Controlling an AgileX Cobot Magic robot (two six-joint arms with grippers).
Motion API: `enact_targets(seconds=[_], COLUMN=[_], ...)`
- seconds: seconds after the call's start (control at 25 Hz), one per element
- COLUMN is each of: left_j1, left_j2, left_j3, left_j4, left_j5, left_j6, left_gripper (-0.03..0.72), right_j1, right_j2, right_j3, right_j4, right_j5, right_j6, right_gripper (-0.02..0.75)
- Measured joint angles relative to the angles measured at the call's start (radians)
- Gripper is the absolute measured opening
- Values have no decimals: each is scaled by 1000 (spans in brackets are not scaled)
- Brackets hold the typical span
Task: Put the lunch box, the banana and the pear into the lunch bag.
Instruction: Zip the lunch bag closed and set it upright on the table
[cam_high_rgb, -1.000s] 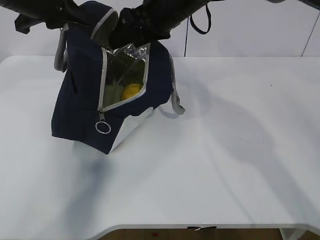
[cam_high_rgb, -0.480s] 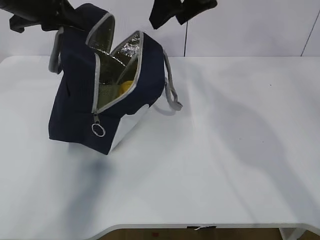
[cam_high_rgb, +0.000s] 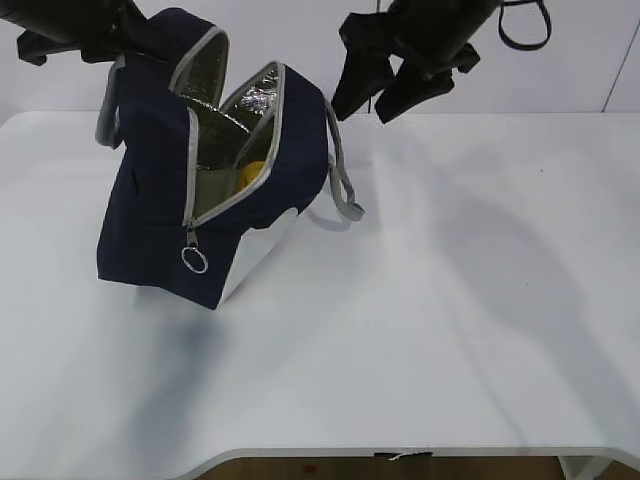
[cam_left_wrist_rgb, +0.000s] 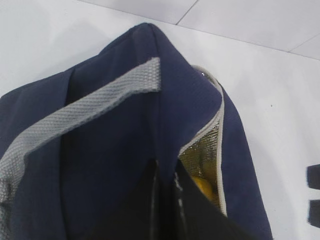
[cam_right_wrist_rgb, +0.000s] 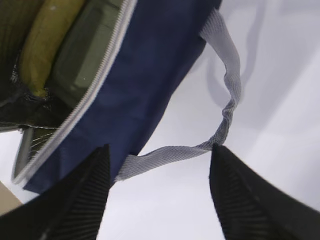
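The navy lunch bag (cam_high_rgb: 160, 220) stands tilted on the left of the table, its zipper open and its foil lining showing. My left gripper (cam_high_rgb: 150, 42) is shut on the bag's upper edge (cam_left_wrist_rgb: 165, 150) and holds it up. In the right wrist view the banana (cam_right_wrist_rgb: 47, 45) and the pale green lunch box lid (cam_right_wrist_rgb: 82, 60) lie inside the bag. A yellow-orange patch (cam_high_rgb: 251, 172), likely the pear, shows in the opening, also in the left wrist view (cam_left_wrist_rgb: 202, 186). My right gripper (cam_high_rgb: 385, 92) is open and empty in the air, right of the bag, above its grey handle (cam_right_wrist_rgb: 227, 95).
The white table (cam_high_rgb: 450, 300) spreads right and forward of the bag. The zipper's ring pull (cam_high_rgb: 194, 261) hangs at the bag's front. A white wall stands behind the table.
My right gripper has come away from the bag's mouth, moved right and dropped a little, open and empty. The bag's mouth stands a little wider. My left gripper still holds the bag.
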Motion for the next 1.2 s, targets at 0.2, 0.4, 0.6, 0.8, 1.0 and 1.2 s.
enact_targets(seconds=[0.2,0.4,0.6,0.8,1.0,1.2], left_j1=[0,0,0,0,-2,-63], left_j2=[0,0,0,0,0,-5], left_j3=[0,0,0,0,0,0], left_j4=[0,-4,-4,-4,-5,-4], left_j5=[0,0,0,0,16,16], left_j6=[0,0,0,0,0,0], left_gripper=[-6,-6,-6,-6,-6,-6], right_j1=[-48,-53,-53,-53,-53,-53], right_j2=[67,97,159,203,205,199], right_j3=[12,11,11,11,-19,-137], right_j4=[166,252,316,380,389,294], right_j5=[-12,-53,-73,-92,-66,-9], right_j6=[-47,-77,-103,-152,-206,-189], right_gripper=[484,459,427,275,22,12])
